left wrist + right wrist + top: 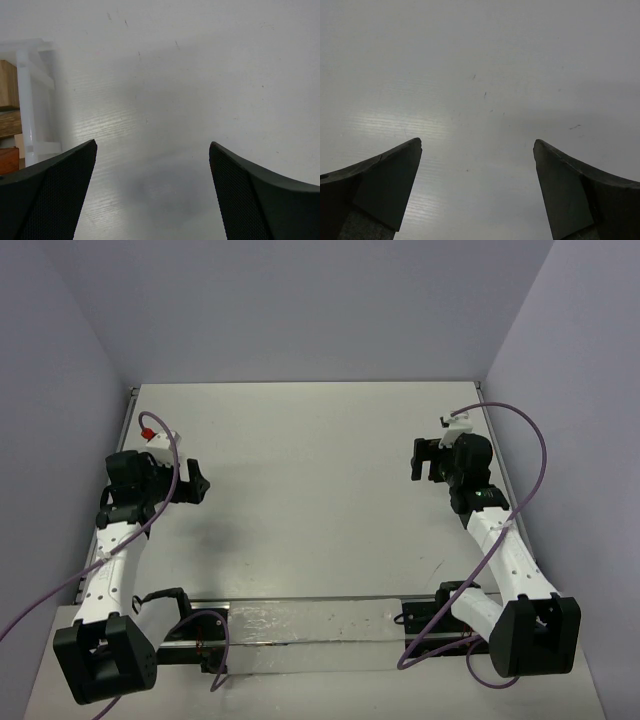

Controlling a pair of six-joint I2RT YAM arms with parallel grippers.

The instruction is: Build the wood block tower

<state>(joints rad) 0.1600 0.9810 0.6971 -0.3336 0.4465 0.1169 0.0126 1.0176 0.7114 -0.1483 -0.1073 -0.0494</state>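
At the left edge of the left wrist view, tan wood blocks (7, 85) and a reddish-brown one (7, 161) show behind a white plastic frame (34, 100). No tower shows in any view. In the top view no block can be made out on the table. My left gripper (199, 483) (152, 145) hovers over bare table at the left, open, with nothing between its fingers. The blocks lie off to its left. At the right, my right gripper (416, 460) (477, 141) is open over bare table and holds nothing.
The white table (310, 490) is enclosed by pale walls at the back and on both sides. A small red and white piece (152, 431) sits beside the left wrist. Purple cables (525, 440) loop from both arms. A metal rail (310, 625) runs along the near edge.
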